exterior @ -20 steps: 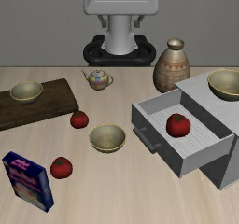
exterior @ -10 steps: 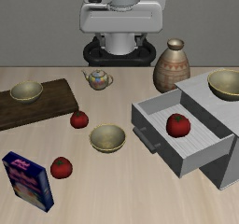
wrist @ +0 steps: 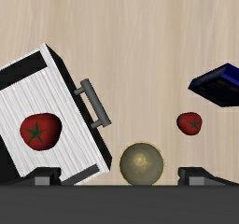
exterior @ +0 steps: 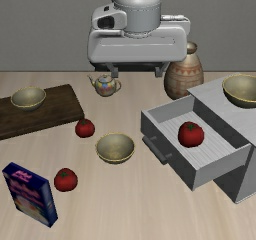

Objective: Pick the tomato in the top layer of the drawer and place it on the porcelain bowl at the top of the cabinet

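So, biggest first: the pale wooden tabletop [exterior: 130, 109], then the grey cabinet [exterior: 207, 96] with its top drawer [exterior: 205, 164] pulled out. The tan porcelain bowl [exterior: 241, 90] sits on the cabinet top, and the round red tomato [exterior: 191, 134] lies inside that drawer. My end effector [wrist: 121, 176] hangs high, fingers wide apart, empty. Risk: a lookalike loose tomato [wrist: 189, 123] on the tabletop could draw the wrong grab. The exterior view's right edge cuts off part of the bowl.
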